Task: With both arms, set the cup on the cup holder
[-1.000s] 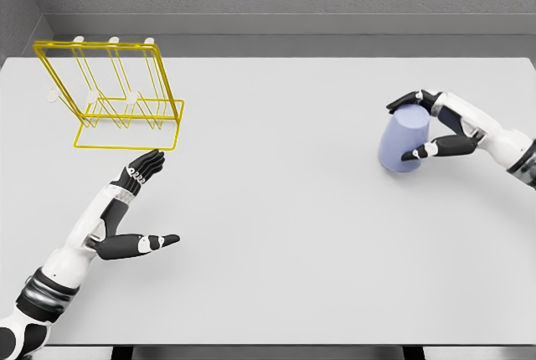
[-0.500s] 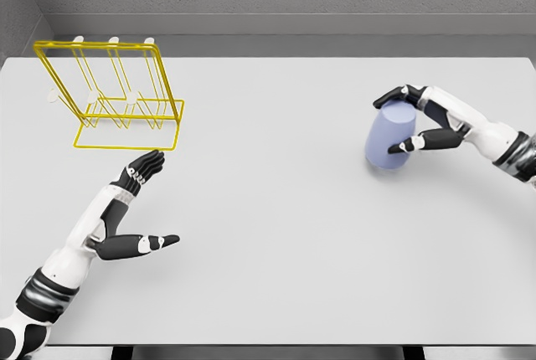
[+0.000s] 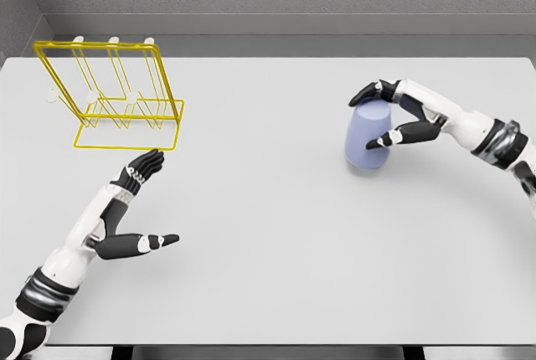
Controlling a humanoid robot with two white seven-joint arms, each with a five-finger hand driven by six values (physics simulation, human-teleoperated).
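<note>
The right hand (image 3: pixel 394 113) gripped the lavender cup (image 3: pixel 367 136) between thumb and fingers, while the left hand (image 3: pixel 134 209) lay open.

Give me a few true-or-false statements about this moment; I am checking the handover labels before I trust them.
1. The right hand grasps the cup. True.
2. The cup already hangs on the cup holder. False: it is on the table, far to the right of the holder.
3. The left hand is open and holds nothing. True.
4. The cup holder is yellow wire, at the far left of the table. True.
5. The left hand touches the cup holder. False: it sits in front of it, apart.
6. The cup is red. False: it is pale blue.
</note>
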